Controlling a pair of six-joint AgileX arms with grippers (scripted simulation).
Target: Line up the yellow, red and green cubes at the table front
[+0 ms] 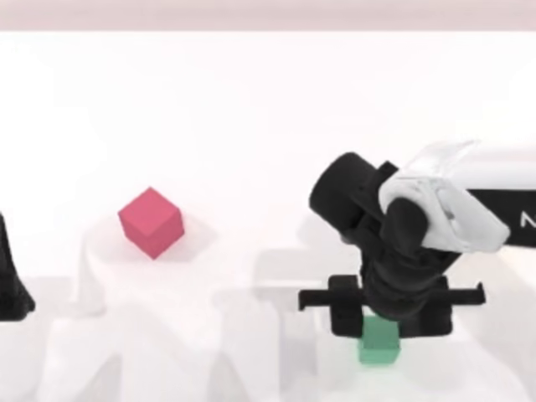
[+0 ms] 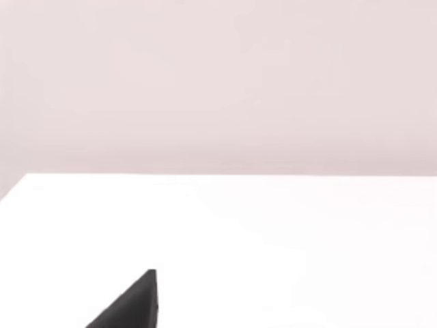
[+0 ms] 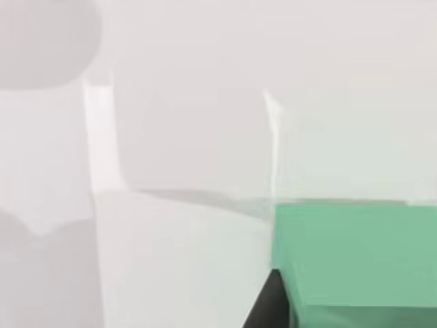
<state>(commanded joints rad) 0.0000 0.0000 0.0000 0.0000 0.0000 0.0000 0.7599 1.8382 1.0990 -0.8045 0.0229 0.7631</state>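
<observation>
- My right claw (image 1: 378, 328) is down at the front of the table (image 1: 251, 126), right of centre, directly over the green cube (image 1: 378, 343).
- From above, the wrist and its black cross-bar cover the back part of that cube; only its front portion shows below the claw body.
- The right wrist camera shows the green cube (image 3: 355, 256) very close, filling the near corner of the picture, with one dark fingertip (image 3: 270, 304) right against its edge.
- I cannot tell whether the claw is clamped on the cube or only straddling it; the second finger is not visible.
- The red cube (image 1: 151, 221) sits on the left half of the table, well apart from the green one, and nothing touches it.
- My left arm (image 1: 10, 276) is parked at the far left edge; its wrist camera shows only bare table and a dark finger tip (image 2: 133, 304).
</observation>
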